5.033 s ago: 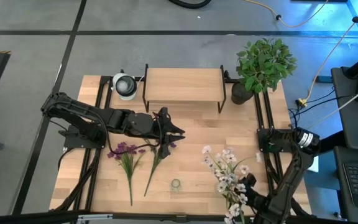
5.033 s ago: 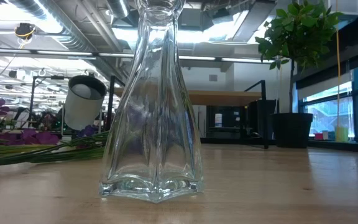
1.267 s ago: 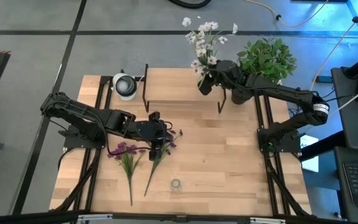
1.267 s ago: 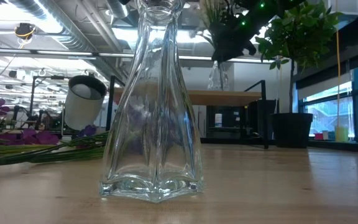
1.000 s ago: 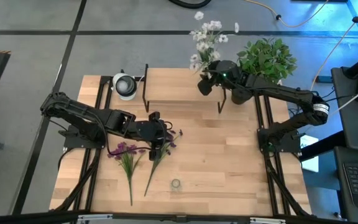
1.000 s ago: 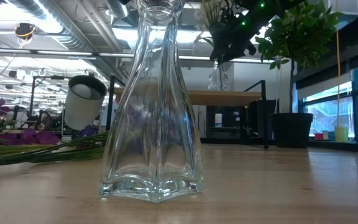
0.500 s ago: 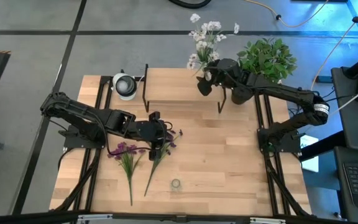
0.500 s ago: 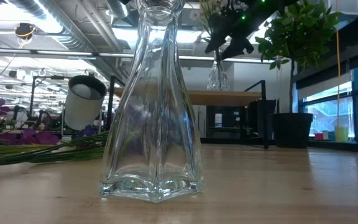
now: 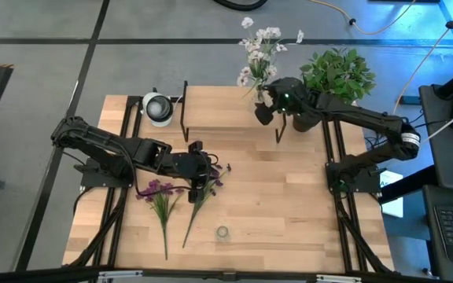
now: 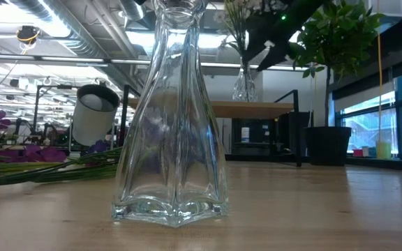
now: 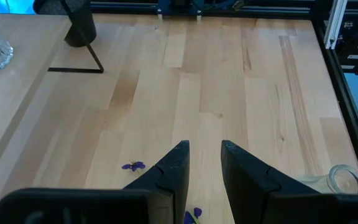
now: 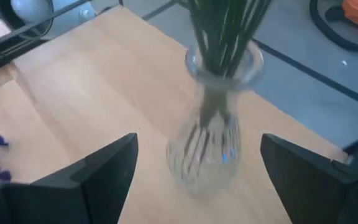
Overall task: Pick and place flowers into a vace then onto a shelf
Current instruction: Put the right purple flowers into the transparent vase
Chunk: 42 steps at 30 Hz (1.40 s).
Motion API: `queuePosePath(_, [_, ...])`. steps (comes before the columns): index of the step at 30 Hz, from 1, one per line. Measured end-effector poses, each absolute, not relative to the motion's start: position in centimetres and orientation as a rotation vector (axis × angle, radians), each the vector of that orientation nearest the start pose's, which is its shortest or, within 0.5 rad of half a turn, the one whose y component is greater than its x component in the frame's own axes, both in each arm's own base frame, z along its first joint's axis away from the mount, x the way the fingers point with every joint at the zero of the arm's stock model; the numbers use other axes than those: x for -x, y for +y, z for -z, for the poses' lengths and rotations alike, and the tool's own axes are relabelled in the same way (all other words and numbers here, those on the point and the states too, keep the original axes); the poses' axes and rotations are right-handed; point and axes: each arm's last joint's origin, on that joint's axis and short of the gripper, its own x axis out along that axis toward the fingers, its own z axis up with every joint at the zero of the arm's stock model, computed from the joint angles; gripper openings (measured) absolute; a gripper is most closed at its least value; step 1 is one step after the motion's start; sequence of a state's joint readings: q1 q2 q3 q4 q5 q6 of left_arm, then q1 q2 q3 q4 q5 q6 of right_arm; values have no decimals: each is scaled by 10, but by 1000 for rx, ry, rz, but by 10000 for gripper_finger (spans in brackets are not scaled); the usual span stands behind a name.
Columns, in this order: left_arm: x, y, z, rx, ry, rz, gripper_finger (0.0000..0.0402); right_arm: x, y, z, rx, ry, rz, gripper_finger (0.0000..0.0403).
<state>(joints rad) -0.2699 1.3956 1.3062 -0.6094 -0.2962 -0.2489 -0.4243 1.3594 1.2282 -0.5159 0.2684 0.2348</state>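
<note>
A ribbed glass vase (image 12: 213,130) holding the spray of white blossoms (image 9: 258,47) stands upright on the right end of the shelf (image 9: 226,108), also visible in the low view (image 10: 243,82). My right gripper (image 12: 199,149) is open; its fingers stand wide on either side of this vase without touching it. Purple flowers (image 9: 163,192) lie flat on the table, blossoms toward the far side. My left gripper (image 9: 207,174) hovers over their blossoms, fingers narrowly open (image 11: 202,152) with nothing between them. A second, unfilled glass vase (image 9: 222,233) stands near the table's near edge.
A bushy potted plant (image 9: 335,79) stands right of the shelf, close behind my right arm. A white round device (image 9: 157,108) sits left of the shelf. Purple blossoms on their stems lie on the wood. Bare tabletop (image 9: 289,196) spreads between the arms.
My right gripper has carried the flower vase from the near right of the table up onto the shelf and is open around it. The vase now stands upright on the shelf, and its white spray has settled slightly to the right. My left arm has lowered and turned a little.
</note>
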Motion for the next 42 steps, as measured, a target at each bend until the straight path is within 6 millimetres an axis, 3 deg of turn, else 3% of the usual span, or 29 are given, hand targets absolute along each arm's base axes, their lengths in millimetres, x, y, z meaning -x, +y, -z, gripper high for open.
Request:
queuePosePath(6, [-288,-71,-340,44,662,-108,86,-242,-99,-351,-327,551,692,339])
queuePosePath(10, [-288,-71,-340,45,662,-107,86,-232,-71,-362,-375,542,539,339])
queuePosePath(19, [-288,-72,-340,83,661,-116,86,-240,9,-364,-341,573,225,339])
queuePosePath(25, [-288,-74,-337,256,674,-114,86,-245,54,-339,-272,652,128,339])
queuePosePath(32, [-283,-85,-304,354,783,-135,86,-253,94,-293,-274,590,52,339])
queuePosePath(35, [-280,-91,-292,343,812,-154,86,-251,105,-280,-263,541,22,339])
queuePosePath(42, [-271,-108,-266,364,863,-220,86,-237,116,-246,-225,604,-16,339])
